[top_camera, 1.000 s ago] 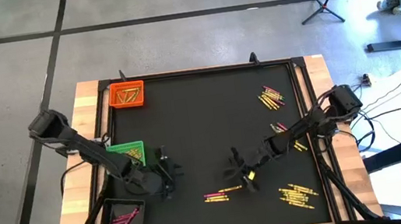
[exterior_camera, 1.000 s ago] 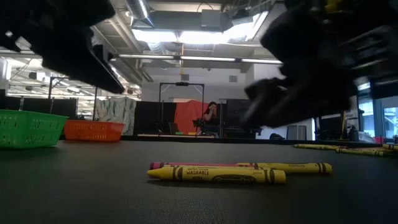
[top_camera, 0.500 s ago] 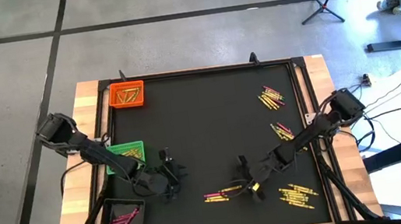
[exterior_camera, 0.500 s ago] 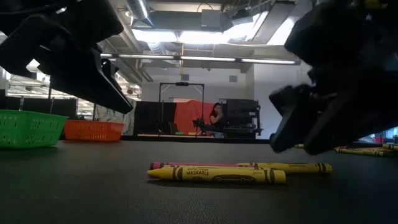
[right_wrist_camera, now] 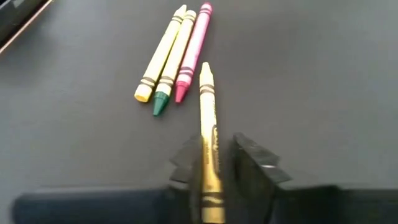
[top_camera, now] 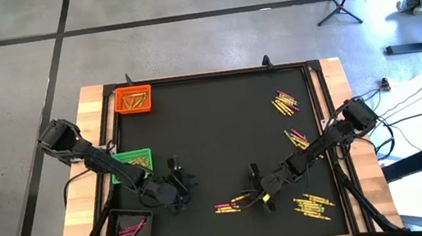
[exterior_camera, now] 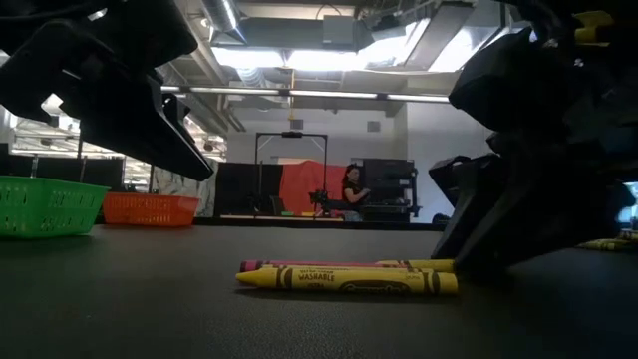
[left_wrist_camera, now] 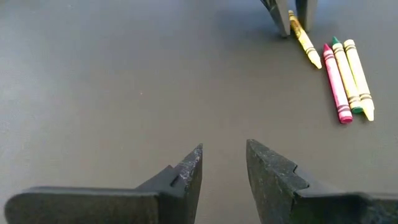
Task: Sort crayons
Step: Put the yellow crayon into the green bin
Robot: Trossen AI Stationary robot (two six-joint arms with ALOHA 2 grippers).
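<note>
While the left claw (top_camera: 178, 187) waits just above the black worktop (top_camera: 212, 126) with its two dark fingers parted on nothing, the right claw (right_wrist_camera: 214, 163) has its fingers open on both sides of a thin gold-yellow wax crayon (right_wrist_camera: 208, 127) lying flat on the mat, near the worktop's front edge. Three more slim crayons, one yellow, one green-tipped and one magenta (right_wrist_camera: 194, 51), lie side by side just beyond its tip, apart from it. Further clusters of crayons (top_camera: 284, 102) rest along the right side. An orange square tray (top_camera: 133, 100), a green square tray (top_camera: 136, 159) and a black square tray (top_camera: 131, 227) stand at the left, each already holding crayons. Judged step: picking one crayon from the group. Next, the grip must close and lift cleanly without dragging the neighbours, then carry the crayon leftward to the tray of matching colour.
</note>
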